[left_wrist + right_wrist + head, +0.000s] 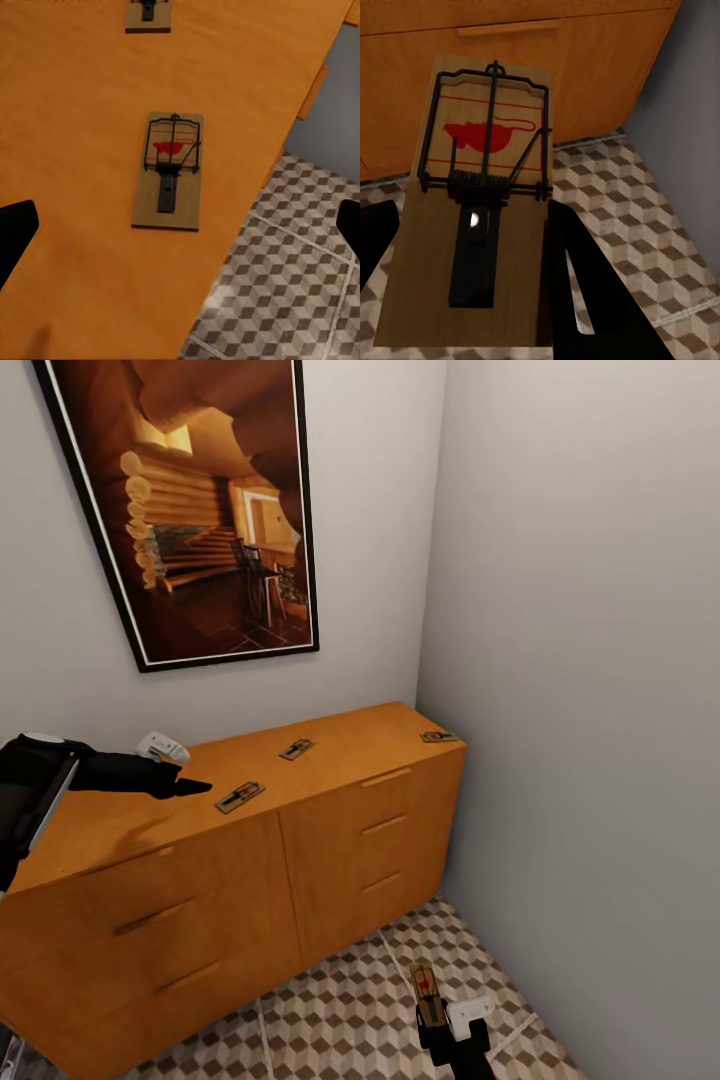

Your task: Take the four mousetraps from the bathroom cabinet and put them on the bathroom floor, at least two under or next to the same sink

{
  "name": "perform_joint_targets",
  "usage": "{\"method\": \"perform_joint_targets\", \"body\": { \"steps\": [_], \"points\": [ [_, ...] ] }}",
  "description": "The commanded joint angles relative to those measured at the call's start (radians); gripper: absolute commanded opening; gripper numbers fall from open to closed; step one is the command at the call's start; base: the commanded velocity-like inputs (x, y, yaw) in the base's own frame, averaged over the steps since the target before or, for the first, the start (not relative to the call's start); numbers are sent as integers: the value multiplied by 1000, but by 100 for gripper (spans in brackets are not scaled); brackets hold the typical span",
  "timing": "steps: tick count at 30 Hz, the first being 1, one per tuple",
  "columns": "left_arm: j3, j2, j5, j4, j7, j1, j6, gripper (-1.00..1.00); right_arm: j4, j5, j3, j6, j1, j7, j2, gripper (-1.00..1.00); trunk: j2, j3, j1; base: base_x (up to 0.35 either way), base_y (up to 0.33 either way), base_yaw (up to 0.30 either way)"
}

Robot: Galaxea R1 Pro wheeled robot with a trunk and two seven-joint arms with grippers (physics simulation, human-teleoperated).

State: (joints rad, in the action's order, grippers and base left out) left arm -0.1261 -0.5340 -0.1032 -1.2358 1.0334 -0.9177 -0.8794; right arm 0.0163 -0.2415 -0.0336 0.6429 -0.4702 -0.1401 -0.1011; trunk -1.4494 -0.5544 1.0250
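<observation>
While the right claw (432, 1015) pinches one mousetrap (426, 992) low over the bathroom floor (340, 1020), three more mousetraps lie flat on the top of the cabinet (330, 850). The held mousetrap has its long axis running away from the robot, with the red spot at the far end, toward the cabinet front; in the right wrist view the dark fingers (585, 300) press on both long sides of the board (480, 225). The left claw (190, 787) hovers over the cabinet top with its fingers spread, just left of the nearest mousetrap (240, 796). This one (169, 171) points lengthwise toward the left claw, red spot at the far right end. A second mousetrap (296, 749) lies farther back, near the wall, and a third mousetrap (437, 737) rests at the far right corner.
</observation>
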Motion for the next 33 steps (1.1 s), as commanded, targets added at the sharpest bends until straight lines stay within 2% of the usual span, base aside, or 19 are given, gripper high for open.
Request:
{"method": "perform_joint_targets", "body": {
  "steps": [1,8,17,33],
  "points": [
    [-1,0,-10,0,10,-1,-4,100,-1,-9,-3,1,-1,-10,0,-100,-1,-1,0,17,1,0],
    [-1,3,-10,11,8,-1,-3,100,-1,-9,-4,1,-1,-10,0,-100,-1,-1,0,58,0,0],
    [-1,5,-12,46,4,-1,-3,100,-1,-9,-4,1,-1,-9,0,-100,-1,-1,0,204,0,0],
    [-4,5,-12,47,6,-1,-3,100,-1,-9,-4,1,-1,-9,-1,-100,-1,-8,0,14,0,0]
  ]
}}
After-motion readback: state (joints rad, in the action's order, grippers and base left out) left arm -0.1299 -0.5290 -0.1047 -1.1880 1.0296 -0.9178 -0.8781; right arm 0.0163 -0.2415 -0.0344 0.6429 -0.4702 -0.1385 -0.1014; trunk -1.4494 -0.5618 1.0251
